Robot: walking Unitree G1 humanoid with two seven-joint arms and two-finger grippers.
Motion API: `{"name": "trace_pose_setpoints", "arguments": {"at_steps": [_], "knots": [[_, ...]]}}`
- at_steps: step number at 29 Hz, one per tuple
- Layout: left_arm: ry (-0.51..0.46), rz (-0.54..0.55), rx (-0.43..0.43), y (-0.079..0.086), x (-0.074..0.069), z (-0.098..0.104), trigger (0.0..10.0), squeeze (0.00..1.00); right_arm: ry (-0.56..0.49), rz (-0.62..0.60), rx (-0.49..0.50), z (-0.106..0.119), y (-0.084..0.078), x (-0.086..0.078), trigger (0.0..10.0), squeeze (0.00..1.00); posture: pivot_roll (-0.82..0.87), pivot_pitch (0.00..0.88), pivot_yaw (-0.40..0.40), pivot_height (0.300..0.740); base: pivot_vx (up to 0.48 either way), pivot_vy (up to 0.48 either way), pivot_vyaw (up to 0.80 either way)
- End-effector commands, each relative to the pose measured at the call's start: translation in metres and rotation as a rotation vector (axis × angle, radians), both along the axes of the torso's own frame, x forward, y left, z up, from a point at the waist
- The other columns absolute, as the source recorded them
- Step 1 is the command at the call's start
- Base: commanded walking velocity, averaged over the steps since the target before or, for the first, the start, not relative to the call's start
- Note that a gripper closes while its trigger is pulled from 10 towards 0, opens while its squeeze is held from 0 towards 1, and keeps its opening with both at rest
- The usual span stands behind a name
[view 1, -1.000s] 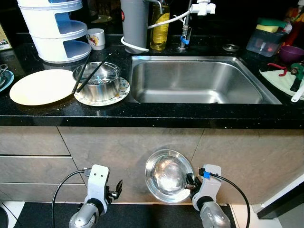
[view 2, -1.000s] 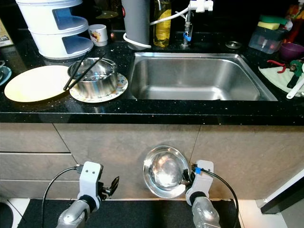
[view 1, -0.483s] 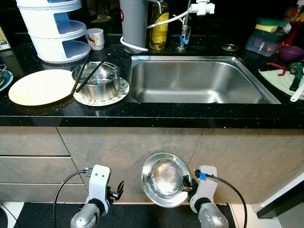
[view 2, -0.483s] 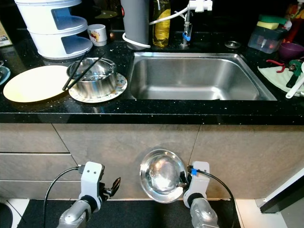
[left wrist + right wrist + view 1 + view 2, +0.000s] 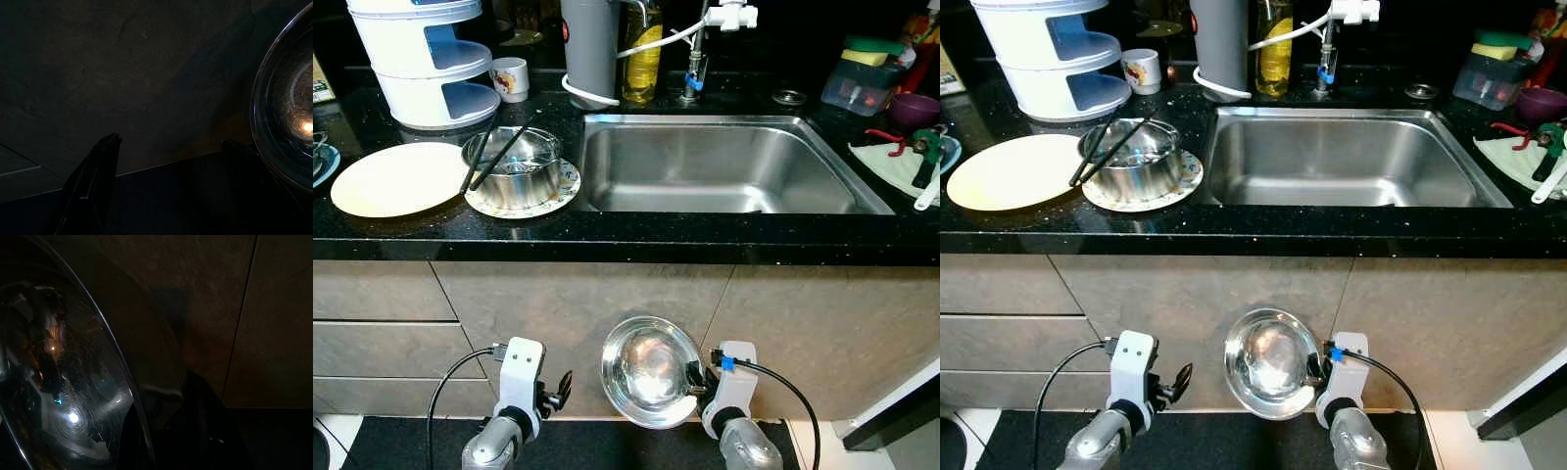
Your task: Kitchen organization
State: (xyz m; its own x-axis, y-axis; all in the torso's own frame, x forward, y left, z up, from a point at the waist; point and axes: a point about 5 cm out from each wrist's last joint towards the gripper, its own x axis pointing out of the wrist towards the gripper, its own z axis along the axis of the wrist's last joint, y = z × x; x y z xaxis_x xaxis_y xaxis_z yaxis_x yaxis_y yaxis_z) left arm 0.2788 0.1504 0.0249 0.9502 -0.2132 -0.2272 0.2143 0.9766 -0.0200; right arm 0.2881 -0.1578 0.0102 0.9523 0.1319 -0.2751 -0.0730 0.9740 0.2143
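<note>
1. Nearest, the right hand (image 5: pixel 697 377) is closed on the rim of a steel bowl (image 5: pixel 651 370), low in front of the cabinet. Against one second ago the bowl has moved slightly to the left and down; I judge it is being carried, not yet placed.
2. The left hand (image 5: pixel 561 388) hangs with nothing in it, fingers a little apart.
3. On the tabletop, at the sink's (image 5: pixel 720 171) left edge, another steel bowl with chopsticks (image 5: pixel 514 166) and a cream plate (image 5: pixel 399 178) are unchanged.
</note>
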Motion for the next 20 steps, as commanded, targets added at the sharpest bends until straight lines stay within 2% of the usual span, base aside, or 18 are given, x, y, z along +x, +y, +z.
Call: {"name": "trace_pose_setpoints", "arguments": {"at_steps": [1, 20], "knots": [[0.043, -0.005, -0.011, -0.0015, -0.0041, -0.0077, 10.0, 0.00, -0.002, 0.008, 0.004, -0.0001, 0.0017, -0.0001, 10.0, 0.00, -0.10, 0.153, -0.037, 0.740, 0.000, 0.000, 0.00], [0.048, -0.011, -0.007, -0.0013, -0.0026, -0.0096, 10.0, 0.00, 0.000, 0.001, 0.008, -0.0001, 0.0014, 0.0009, 10.0, 0.00, -0.10, 0.136, -0.035, 0.740, 0.000, 0.000, 0.00]]}}
